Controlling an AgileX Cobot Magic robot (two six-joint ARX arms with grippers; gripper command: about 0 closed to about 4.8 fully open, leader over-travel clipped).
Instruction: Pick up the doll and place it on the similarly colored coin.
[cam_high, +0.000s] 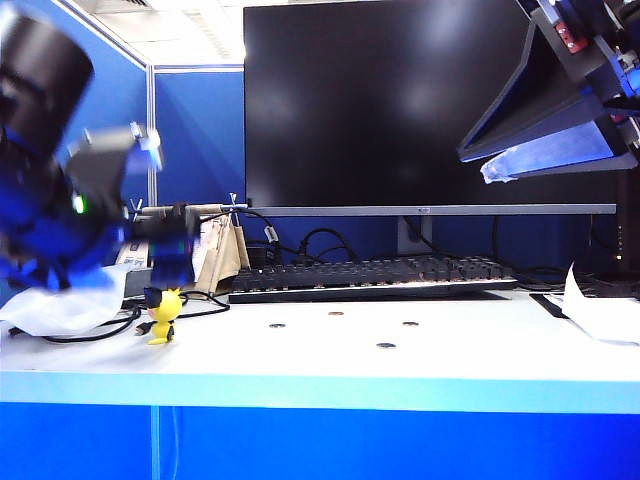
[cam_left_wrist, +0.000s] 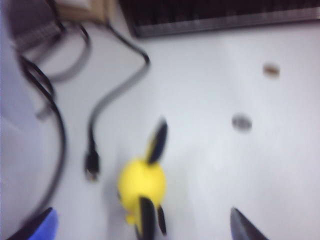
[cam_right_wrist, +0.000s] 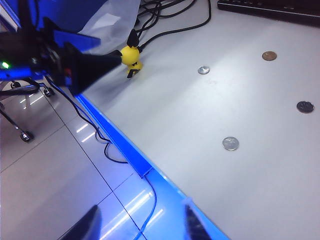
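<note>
The small yellow doll with black-tipped ears stands near the table's left end, beside some cables. My left gripper hovers just above and in front of it, blurred. In the left wrist view that gripper is open, its two fingertips wide on either side of the doll without touching it. The brownish coin lies in front of the keyboard; it also shows in both wrist views. My right gripper hangs high at the upper right, open and empty, over the table's front edge.
Three grey coins lie around the brownish one. A black keyboard and monitor stand behind. Black cables trail beside the doll. Crumpled plastic lies at the left, white paper at the right.
</note>
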